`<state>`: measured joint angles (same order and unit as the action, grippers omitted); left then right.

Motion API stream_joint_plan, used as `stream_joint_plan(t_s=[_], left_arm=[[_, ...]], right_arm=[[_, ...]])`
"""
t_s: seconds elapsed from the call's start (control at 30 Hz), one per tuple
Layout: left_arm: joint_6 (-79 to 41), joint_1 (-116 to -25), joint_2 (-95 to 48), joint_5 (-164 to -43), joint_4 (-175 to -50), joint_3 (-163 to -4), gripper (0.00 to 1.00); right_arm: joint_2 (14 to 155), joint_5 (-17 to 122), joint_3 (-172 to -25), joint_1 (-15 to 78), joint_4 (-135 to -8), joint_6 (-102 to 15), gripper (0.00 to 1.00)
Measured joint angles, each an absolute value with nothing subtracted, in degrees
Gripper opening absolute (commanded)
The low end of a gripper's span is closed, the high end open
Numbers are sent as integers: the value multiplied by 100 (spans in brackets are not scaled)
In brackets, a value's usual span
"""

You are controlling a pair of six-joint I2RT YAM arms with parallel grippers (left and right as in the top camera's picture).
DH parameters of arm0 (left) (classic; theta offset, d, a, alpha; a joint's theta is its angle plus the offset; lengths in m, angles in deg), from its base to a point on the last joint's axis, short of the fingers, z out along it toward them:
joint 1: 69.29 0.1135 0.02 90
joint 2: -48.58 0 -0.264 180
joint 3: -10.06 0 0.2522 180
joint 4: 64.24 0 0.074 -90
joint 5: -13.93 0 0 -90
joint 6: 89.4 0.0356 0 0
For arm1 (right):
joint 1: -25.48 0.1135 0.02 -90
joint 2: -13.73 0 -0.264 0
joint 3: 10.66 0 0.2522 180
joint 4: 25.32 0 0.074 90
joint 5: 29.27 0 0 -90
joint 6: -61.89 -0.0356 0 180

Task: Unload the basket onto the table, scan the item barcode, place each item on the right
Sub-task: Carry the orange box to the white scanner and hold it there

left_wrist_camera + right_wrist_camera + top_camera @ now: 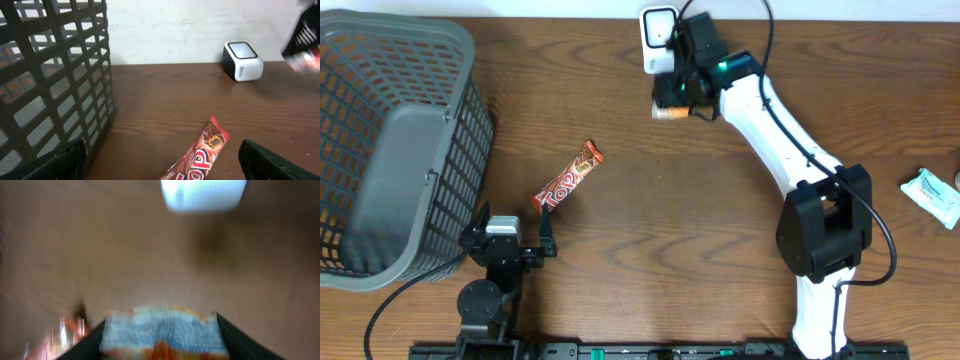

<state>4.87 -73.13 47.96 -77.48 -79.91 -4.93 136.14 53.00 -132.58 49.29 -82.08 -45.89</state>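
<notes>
Packet (162,330) clamped in right gripper (675,103), just in front of scanner (658,38), blurred in my wrist view | left gripper (512,230) spread wide, holding nothing, well apart from scanner | candy bar (570,177) flat on bench (670,230), between left gripper and scanner | I see 1 basket (380,140) far from scanner, beside left gripper

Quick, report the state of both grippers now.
Left gripper: open, holding nothing.
Right gripper: fingers closed on a snack packet.
</notes>
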Motion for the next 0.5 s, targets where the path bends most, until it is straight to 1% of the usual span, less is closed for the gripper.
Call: stream_joint_plan(t_s=[0.17, 0.27, 0.5], left_arm=[[487, -7313, 4796, -7748, -7991, -493, 98], [487, -7313, 4796, -7748, -7991, -493, 98], [487, -7313, 4796, -7748, -7991, -493, 97]], right_arm=[[13614, 5549, -13245, 4861, -6481, -4231, 56], [13614, 5632, -13151, 4864, -5742, -3973, 57], [13835, 6277, -13074, 4870, -4195, -3514, 57]])
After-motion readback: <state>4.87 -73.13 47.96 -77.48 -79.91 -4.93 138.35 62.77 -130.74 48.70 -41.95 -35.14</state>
